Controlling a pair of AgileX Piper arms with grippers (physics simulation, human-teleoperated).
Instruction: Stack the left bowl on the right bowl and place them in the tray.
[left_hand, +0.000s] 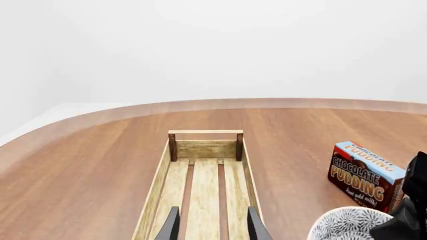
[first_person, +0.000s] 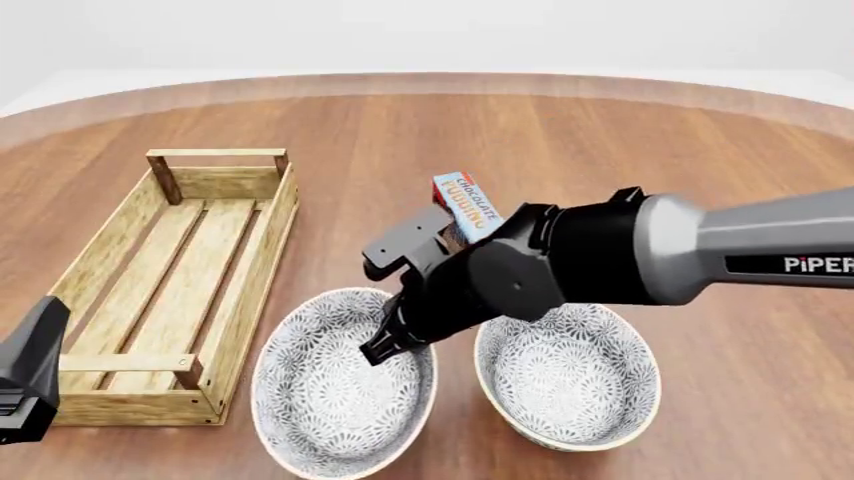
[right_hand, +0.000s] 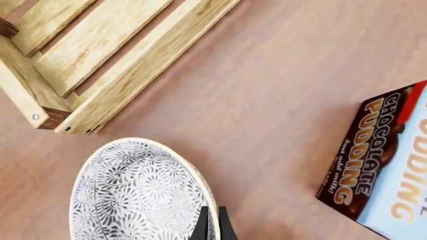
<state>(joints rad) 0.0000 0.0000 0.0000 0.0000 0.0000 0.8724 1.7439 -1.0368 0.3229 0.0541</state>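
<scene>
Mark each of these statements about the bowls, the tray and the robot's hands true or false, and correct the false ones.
1. The tray holds both bowls. False: it holds neither; both sit on the table beside it.
2. The right hand is at the left bowl's rim. True; its fingers look closed on the rim in the right wrist view.
3. The left bowl is stacked on the right bowl. False: they sit side by side.
4. A chocolate pudding box stands beyond the bowls. True.
5. The left hand holds a bowl. False: its fingers are apart over the tray, holding nothing.
</scene>
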